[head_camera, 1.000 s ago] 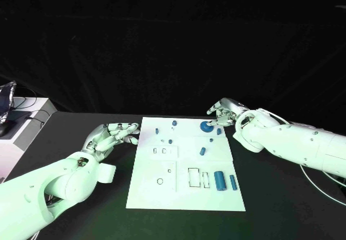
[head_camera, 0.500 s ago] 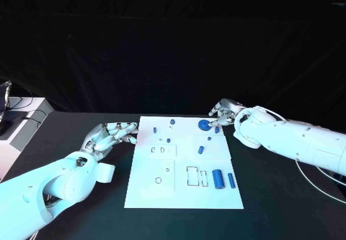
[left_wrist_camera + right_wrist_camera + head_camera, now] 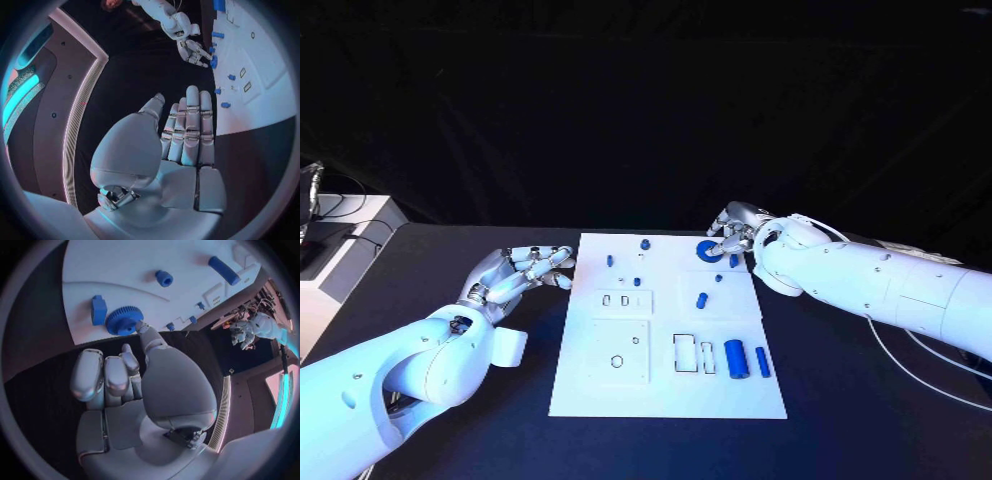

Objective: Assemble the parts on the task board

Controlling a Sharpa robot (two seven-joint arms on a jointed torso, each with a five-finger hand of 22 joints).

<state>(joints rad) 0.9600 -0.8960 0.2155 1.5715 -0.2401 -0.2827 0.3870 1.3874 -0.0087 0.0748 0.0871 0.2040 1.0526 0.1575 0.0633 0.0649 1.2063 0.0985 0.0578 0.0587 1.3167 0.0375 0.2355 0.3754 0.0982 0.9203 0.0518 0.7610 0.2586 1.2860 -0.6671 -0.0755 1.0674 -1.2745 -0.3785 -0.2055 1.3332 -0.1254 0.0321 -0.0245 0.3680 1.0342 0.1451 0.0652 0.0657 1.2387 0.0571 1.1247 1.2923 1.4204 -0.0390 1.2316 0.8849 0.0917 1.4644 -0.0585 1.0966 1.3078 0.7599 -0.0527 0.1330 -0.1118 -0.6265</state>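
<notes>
A: What is the right hand (image 3: 737,231) doing up there, right of centre in the head view?

B: It sits at the far right corner of the white board (image 3: 596,390), with one fingertip (image 3: 140,326) touching the blue gear (image 3: 711,251). The other fingers are curled back, away from the part. I'd call it pressing or steadying, not a grasp; nothing is pinched in that hand.

A: Why only a fingertip?

B: My guess is the gear already sits on its spot, so a push from above is enough to seat or turn it. A small blue block (image 3: 99,309) stands just beside the gear, so a full grip would be crowded.

A: And the left hand (image 3: 521,272)?

B: Left of centre, just off the board's left edge, over the black table (image 3: 430,250). Its fingers lie straight and close together, holding nothing. It looks parked, out of the way.

A: Other parts?

B: Two blue cylinders (image 3: 736,357) lie in the board's lower right, near the rectangular slots, well apart from either hand. Small blue pegs (image 3: 702,299) dot the upper half.
</notes>
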